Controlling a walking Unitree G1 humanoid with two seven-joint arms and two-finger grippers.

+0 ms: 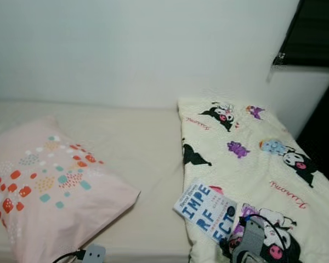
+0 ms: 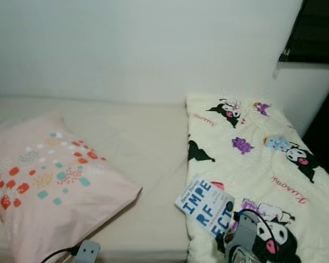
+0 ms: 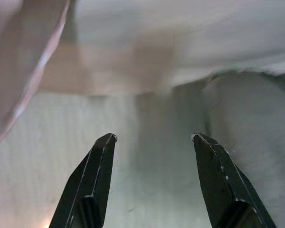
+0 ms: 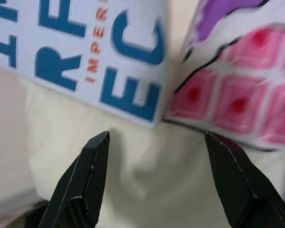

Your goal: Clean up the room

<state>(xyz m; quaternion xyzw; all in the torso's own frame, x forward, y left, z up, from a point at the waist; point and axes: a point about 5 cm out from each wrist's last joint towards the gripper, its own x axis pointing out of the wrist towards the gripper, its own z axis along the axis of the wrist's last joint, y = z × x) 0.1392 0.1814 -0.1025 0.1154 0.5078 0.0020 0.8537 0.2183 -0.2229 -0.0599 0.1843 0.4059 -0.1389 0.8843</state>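
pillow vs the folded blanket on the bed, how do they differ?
The pillow is pink with small orange, teal and white dots; the blanket is cream with black cartoon characters and purple figures. The pillow lies on the robot's left, the blanket on its right. The blanket carries a book at its near edge; the pillow carries nothing. Both rest on the cream mattress.
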